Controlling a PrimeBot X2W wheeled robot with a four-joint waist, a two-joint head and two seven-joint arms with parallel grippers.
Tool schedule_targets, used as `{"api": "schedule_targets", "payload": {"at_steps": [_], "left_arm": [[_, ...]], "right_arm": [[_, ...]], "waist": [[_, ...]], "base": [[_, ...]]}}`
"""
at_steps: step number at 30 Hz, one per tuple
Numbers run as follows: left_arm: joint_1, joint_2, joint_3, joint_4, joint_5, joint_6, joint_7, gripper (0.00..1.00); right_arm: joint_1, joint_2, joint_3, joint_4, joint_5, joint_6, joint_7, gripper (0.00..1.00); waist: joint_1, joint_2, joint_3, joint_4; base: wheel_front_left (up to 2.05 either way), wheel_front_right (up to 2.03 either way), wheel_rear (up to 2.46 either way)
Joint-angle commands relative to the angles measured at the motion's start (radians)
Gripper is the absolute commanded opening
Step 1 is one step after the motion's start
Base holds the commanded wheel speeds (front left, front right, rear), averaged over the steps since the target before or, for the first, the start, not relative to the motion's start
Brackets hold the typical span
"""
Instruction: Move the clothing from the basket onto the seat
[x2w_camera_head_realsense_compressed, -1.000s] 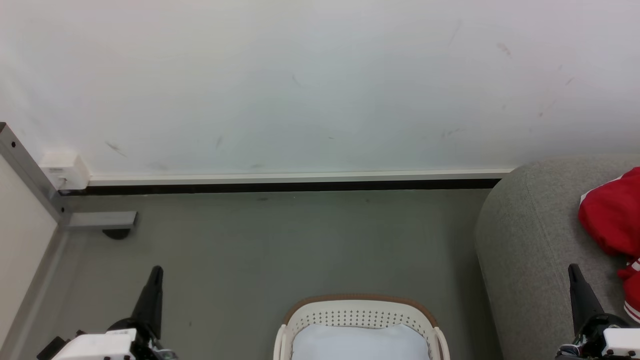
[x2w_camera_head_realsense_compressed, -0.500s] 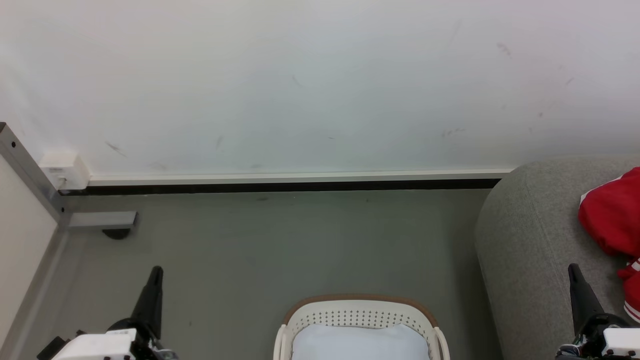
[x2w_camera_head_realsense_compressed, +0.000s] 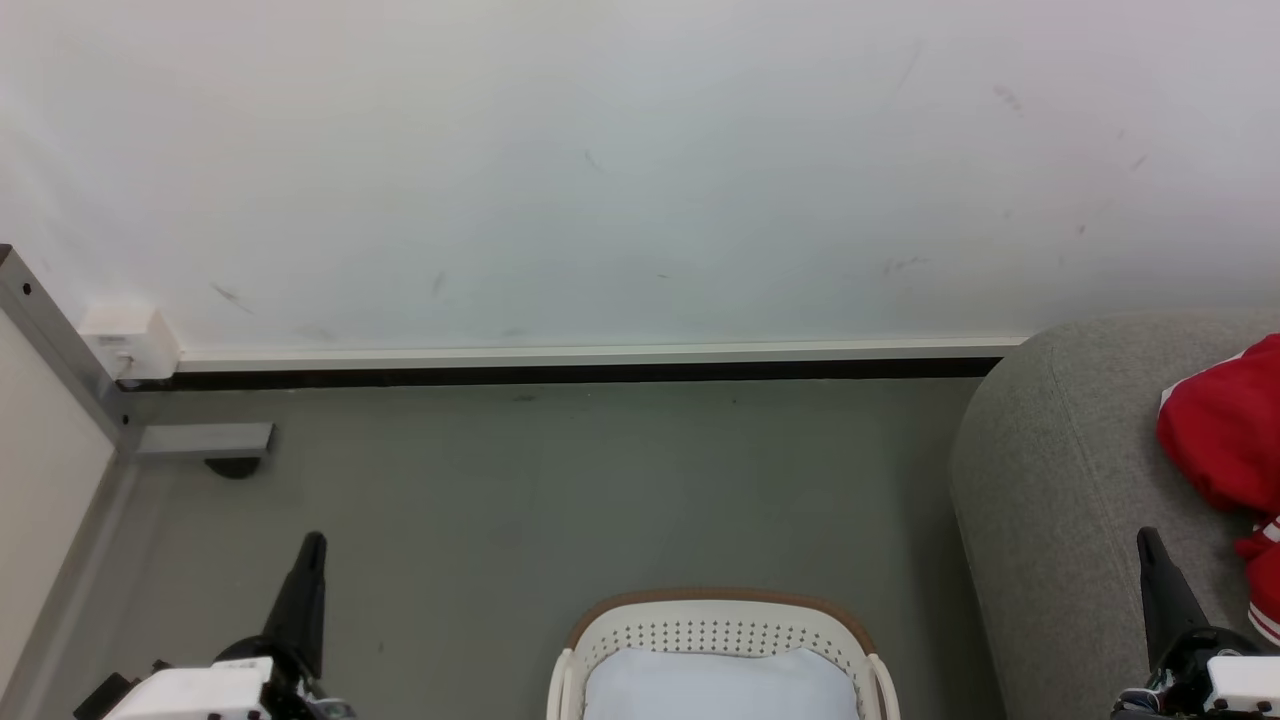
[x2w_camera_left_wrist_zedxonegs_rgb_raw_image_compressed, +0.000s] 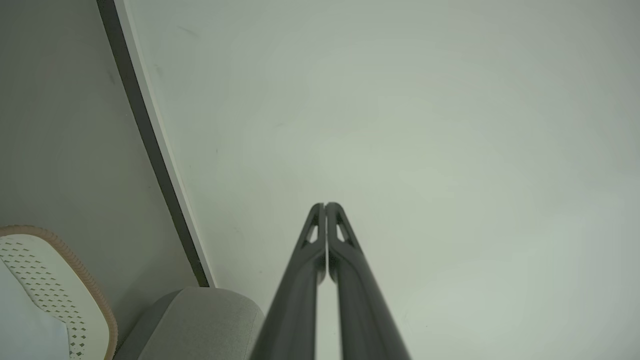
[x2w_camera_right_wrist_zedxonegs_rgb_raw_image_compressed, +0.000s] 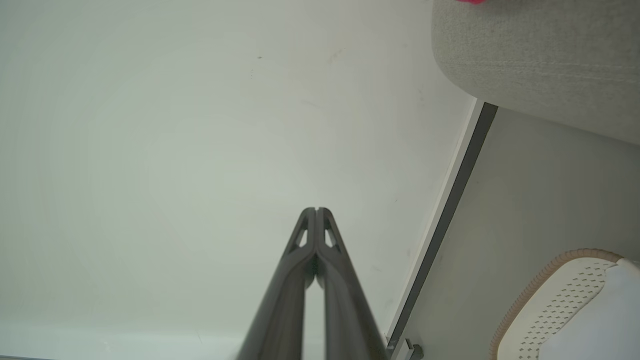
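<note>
Left gripper (x2w_camera_head_realsense_compressed: 312, 545): low on the robot's left above the floor, its two dark fingers pressed together tip to tip, clenched on nothing.
Right gripper (x2w_camera_head_realsense_compressed: 1147, 537): low on the right, in front of the seat's near edge, fingers likewise drawn tight together and empty.
Basket (x2w_camera_head_realsense_compressed: 720, 598): cream plastic with a brown rim and perforated wall, standing on the floor between the two grippers, cut off by the head view's bottom edge.
Pad (x2w_camera_head_realsense_compressed: 720, 685): plain white, lining the part of the basket's inside that shows.
Seat (x2w_camera_head_realsense_compressed: 1060, 480): grey woven upholstery with a rounded corner, just right of the basket and reaching back to the wall.
Clothing (x2w_camera_head_realsense_compressed: 1220, 430): bright red with white-striped trim, bundled on top of the seat at the head view's right edge, apart from the basket.
Floor (x2w_camera_head_realsense_compressed: 560, 480): grey, running from the basket back to the wall.
Skirting (x2w_camera_head_realsense_compressed: 590, 372): a dark strip under a pale ledge along the wall's foot.
Metal post (x2w_camera_head_realsense_compressed: 60, 360): grey, at far left, beside a small white box (x2w_camera_head_realsense_compressed: 130, 340).
Wall (x2w_camera_head_realsense_compressed: 600, 170): white, lightly scuffed.
</note>
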Motion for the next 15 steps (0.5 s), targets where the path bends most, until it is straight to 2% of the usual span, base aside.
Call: {"api": "schedule_targets", "payload": {"at_steps": [1,15], "left_arm": [[-0.007,0.002,0.003,0.001,-0.014,-0.006,0.005,0.00],[-0.007,0.002,0.003,0.001,-0.014,-0.006,0.005,0.00]], "right_arm": [[-0.008,-0.002,-0.002,-0.003,-0.001,-0.002,0.004,0.00],[-0.008,-0.001,-0.004,-0.003,-0.003,-0.002,0.004,0.00]], "waist": [[0.0000,0.0000,0.000,0.000],[0.0000,0.0000,0.000,0.000]], "base": [[0.00,0.00,0.00],[0.00,0.00,0.00]]}}
